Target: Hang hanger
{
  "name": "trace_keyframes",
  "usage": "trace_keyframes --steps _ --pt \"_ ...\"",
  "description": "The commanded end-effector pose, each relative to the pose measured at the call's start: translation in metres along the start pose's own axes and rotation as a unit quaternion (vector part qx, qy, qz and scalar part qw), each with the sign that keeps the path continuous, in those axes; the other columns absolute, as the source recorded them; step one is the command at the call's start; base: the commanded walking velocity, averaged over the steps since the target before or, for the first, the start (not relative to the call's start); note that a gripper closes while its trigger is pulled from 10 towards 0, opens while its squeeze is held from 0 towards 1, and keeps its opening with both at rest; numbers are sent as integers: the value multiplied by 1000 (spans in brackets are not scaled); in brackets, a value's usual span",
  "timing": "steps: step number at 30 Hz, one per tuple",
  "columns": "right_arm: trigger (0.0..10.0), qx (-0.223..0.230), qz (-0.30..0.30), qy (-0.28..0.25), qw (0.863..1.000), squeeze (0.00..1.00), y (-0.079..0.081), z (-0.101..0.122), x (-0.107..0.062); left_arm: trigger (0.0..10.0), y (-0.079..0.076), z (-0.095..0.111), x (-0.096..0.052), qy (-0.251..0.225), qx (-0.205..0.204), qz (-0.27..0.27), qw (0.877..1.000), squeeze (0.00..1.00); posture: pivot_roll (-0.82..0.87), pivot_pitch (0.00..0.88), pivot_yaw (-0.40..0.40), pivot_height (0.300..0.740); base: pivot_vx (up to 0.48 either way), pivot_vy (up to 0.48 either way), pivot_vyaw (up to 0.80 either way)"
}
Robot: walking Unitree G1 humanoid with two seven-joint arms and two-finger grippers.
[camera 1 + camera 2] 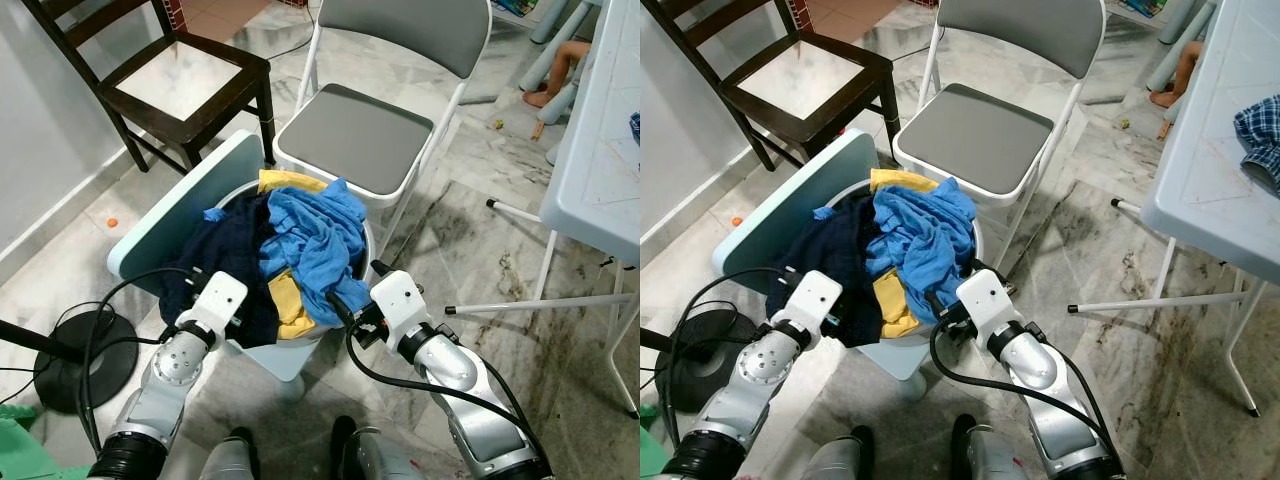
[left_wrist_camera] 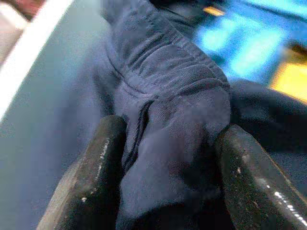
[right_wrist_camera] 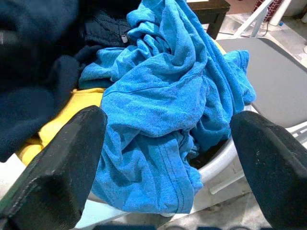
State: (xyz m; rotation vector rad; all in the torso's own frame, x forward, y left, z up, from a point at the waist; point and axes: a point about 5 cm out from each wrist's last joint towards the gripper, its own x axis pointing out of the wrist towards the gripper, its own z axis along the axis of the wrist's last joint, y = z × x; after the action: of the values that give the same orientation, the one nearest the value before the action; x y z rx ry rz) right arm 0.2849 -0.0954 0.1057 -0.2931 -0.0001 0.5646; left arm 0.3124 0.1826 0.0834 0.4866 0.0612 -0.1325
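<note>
A white laundry basket [image 1: 368,243] stands right before me, heaped with clothes: a navy garment [image 1: 230,250] on the left, a bright blue garment [image 1: 315,240] on top and a yellow one [image 1: 288,300] underneath. My left gripper [image 2: 172,132] is at the basket's near left side, shut on a bunched fold of the navy garment [image 2: 168,96]. At the near right rim my right gripper [image 3: 168,124] stands open, its fingers [image 3: 72,153] spread on either side of the blue garment [image 3: 158,96], nothing pinched between them.
A pale green plastic chair's backrest stands at the basket's left side. A grey folding chair [image 1: 355,135] stands just behind, a dark wooden chair [image 1: 185,85] at back left. A white table [image 1: 600,150] fills the right, a black stand base [image 1: 85,360] lies left. A person's foot [image 1: 560,70] shows far back.
</note>
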Motion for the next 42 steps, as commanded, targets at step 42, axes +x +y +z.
trace_keyframes --steps 42 --pt "10000 -4 -37 3 999 0 -9 -2 13 0 50 208 29 -408 -46 121 904 0 164 249 -11 740 0 0 0"
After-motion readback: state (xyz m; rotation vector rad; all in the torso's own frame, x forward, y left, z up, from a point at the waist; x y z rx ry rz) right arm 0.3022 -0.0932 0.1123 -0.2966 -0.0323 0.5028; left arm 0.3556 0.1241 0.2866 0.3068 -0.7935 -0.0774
